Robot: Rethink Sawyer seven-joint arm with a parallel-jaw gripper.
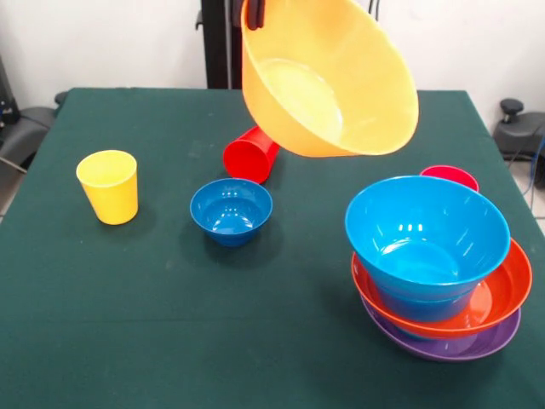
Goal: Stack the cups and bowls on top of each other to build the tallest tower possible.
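The huge orange bowl [328, 77] hangs tilted in the air above the table's far middle, its opening facing me. My gripper [254, 13] shows only as a dark part at the bowl's upper left rim, shut on it. The tower stands at the right: purple bowl [443, 345] lowest, red-orange bowl [504, 294] in it, a large blue bowl [426, 234] on top, with another blue rim just under it. A small blue bowl [231, 210] stands alone mid-table. The yellow cup [107, 186] stands upright at the left. The red cup [251, 154] lies on its side under the orange bowl. The pinkish-red cup [450, 176] peeks out behind the tower.
The dark green table [128, 341] carries everything. The robot's black pedestal [217, 43] stands at the far side. Dark chair parts show past the left edge [21, 128] and the right edge [519, 128].
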